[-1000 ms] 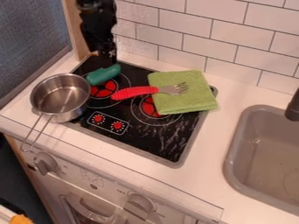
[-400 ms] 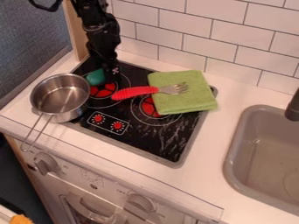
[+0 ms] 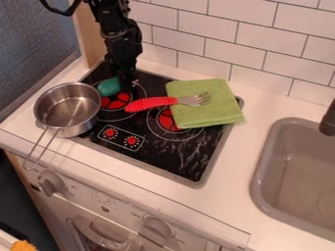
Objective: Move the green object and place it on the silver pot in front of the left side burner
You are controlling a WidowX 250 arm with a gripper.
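Camera view, upper left: the black gripper (image 3: 126, 87) hangs over the green object (image 3: 108, 87) beside the silver pot (image 3: 80, 128), open or closed I cannot tell.

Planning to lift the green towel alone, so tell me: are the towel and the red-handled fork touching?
Touching. The camera view shows the red-handled fork with its metal head lying on top of the green towel.

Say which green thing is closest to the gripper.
The dark green object, between the pot and the gripper; the light green towel is farther off, under the fork's head.
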